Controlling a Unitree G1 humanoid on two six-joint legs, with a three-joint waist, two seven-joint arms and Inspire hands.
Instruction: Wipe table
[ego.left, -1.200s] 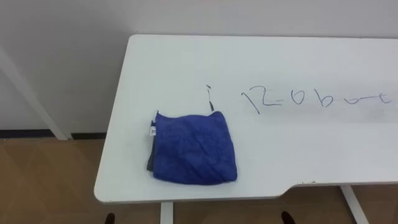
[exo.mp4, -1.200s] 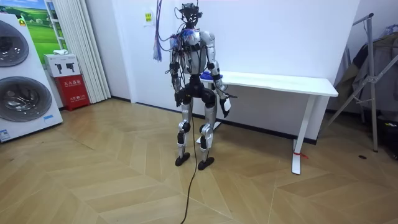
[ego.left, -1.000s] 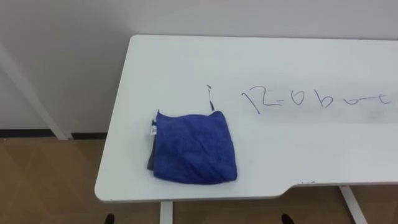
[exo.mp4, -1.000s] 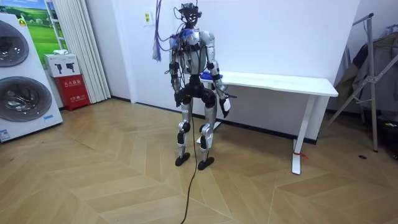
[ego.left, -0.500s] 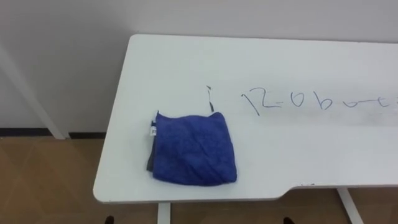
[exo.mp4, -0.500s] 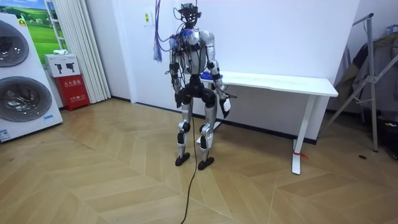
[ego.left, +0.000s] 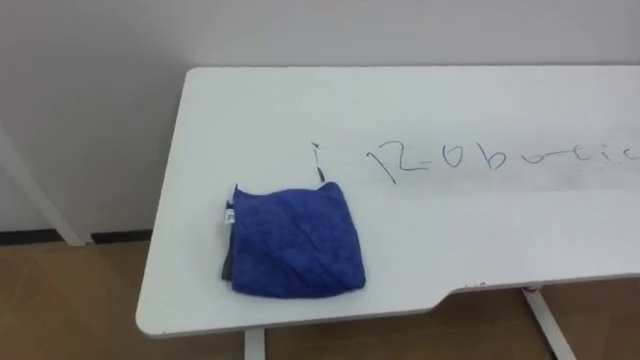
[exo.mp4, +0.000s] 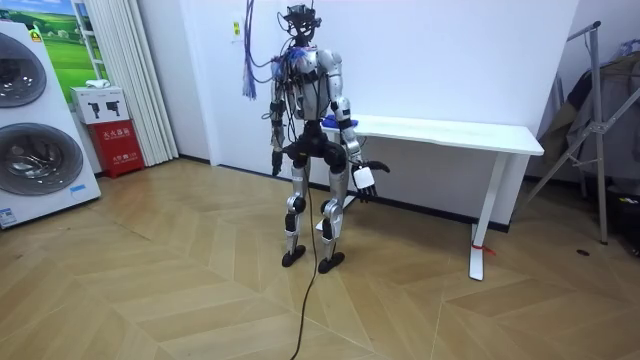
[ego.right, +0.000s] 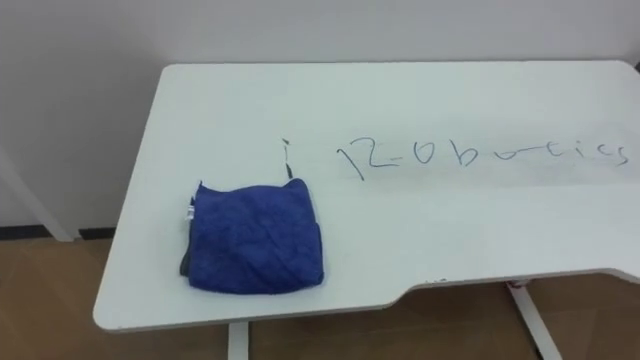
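A folded blue cloth (ego.left: 292, 240) lies flat near the left front corner of the white table (ego.left: 480, 220), with nothing touching it. Blue marker writing (ego.left: 500, 158) runs across the tabletop to the right of the cloth, and a short stroke (ego.left: 316, 160) sits just above it. In the room view I stand at the left end of the table (exo.mp4: 450, 130), facing it. My right hand (exo.mp4: 365, 180) is held out below the table edge with its fingers stretched out. My left hand (exo.mp4: 273, 165) hangs by my hip.
A white wall runs behind the table. The table's front edge has a cut-out at the right (ego.left: 480, 290). In the room view a washing machine (exo.mp4: 30, 120) and a red box (exo.mp4: 118, 145) stand at the left, and a metal rack (exo.mp4: 600, 120) at the right.
My right hand has moved away from my thigh and out to the side. The eye view has shifted a little, so the camera moved. The cloth lies as before.
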